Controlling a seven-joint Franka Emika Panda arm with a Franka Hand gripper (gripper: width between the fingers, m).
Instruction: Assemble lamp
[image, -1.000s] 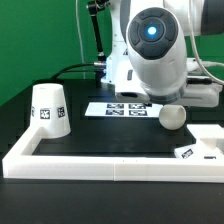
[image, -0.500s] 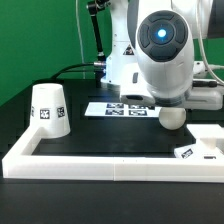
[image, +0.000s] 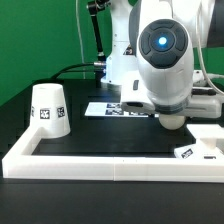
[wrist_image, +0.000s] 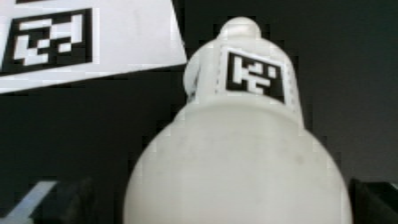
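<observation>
The white bulb (image: 173, 119) lies on the black table, its round head showing just under my hand. In the wrist view the bulb (wrist_image: 240, 130) fills the picture, its tagged neck pointing away from the camera. My gripper (wrist_image: 222, 208) is open and down over the bulb's round head, with a dark finger (wrist_image: 25, 203) at each side and a gap to the bulb. The cup-like shade (image: 48, 108) stands at the exterior view's left. The flat square base (image: 203, 147) lies at the exterior view's right.
The marker board (image: 112, 107) lies behind the bulb and also shows in the wrist view (wrist_image: 80, 45). The long white border rail (image: 110, 166) runs along the front and up the left side. The arm's body hides much of the table's back.
The arm has moved toward the exterior view's right and come down over the bulb, now hiding most of it. The shade and base have not moved.
</observation>
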